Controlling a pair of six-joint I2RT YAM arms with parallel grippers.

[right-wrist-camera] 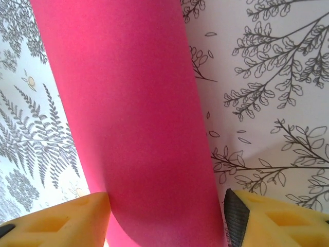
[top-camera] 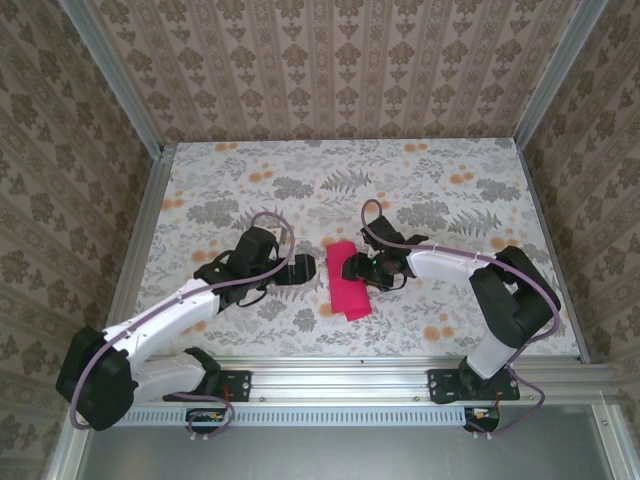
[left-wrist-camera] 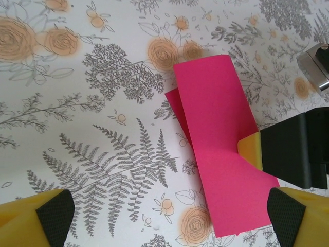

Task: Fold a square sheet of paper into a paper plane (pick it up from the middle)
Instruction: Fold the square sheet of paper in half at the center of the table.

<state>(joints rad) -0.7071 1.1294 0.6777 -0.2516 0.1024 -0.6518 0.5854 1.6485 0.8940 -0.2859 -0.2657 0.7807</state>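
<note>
**The first fold.** The square sheet of paper lies near the middle of the surface, between the two hands. It is doubled over into a long magenta strip. In the left wrist view one layer lies slightly skewed over the other, and a corner of the lower layer peeps out on the left. The edges therefore look imperfectly matched.

Note your right hand. In its own view the fingers stand on either side of the paper, drawn partway in. The paper fills the gap between them, but you cannot tell whether they truly pinch it or only bracket it. The left wrist view shows one yellow fingertip touching the strip's right edge, probably to keep the flap from springing open.

Your left hand hovers just beside the strip, its fingers spread wide and holding nothing. That likely leaves it free to press the crease.

No paper plane has formed yet, and you are judged to be early in the task.
</note>
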